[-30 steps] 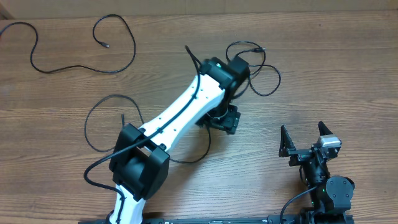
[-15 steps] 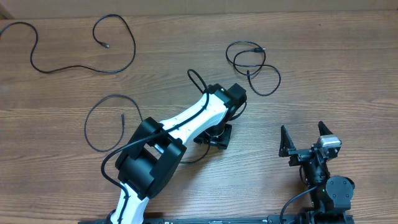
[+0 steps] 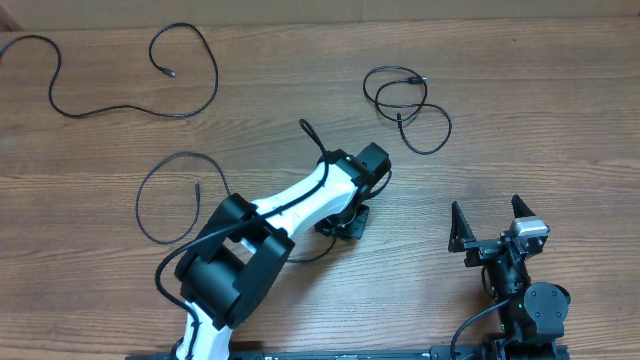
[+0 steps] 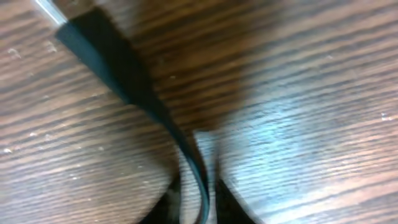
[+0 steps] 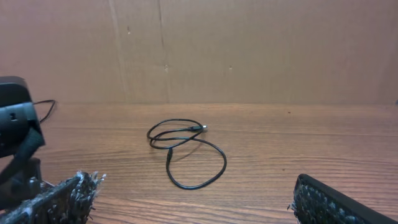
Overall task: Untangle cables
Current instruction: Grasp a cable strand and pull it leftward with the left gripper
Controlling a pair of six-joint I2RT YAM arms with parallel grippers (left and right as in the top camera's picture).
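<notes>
We judge the job largely done: in the overhead view three thin black cords lie well apart from each other. One long cable point(image 3: 216, 78) sprawls across the upper left and reaches the frame's left edge. A looped cable point(image 3: 138, 205) lies at mid left. A coiled cable point(image 3: 400, 108) sits at upper centre-right, laid over itself in several loops; we cannot tell whether it is knotted or only overlapping, so that looks like what is left. The looped cable's other end, the pinched one point(image 4: 109, 59), lies at the centre under the left gripper point(image 3: 345, 222). In the left wrist view its jaws are narrow, closed on the cord just behind the plug. The right gripper point(image 3: 490, 228) waits at lower right with jaws wide and nothing between them. Bare tabletop point(image 3: 560, 120) at the right and along the lower centre gives room for spreading loops; the cardboard wall point(image 5: 249, 50) bounds the far edge, close behind the coiled cable.
</notes>
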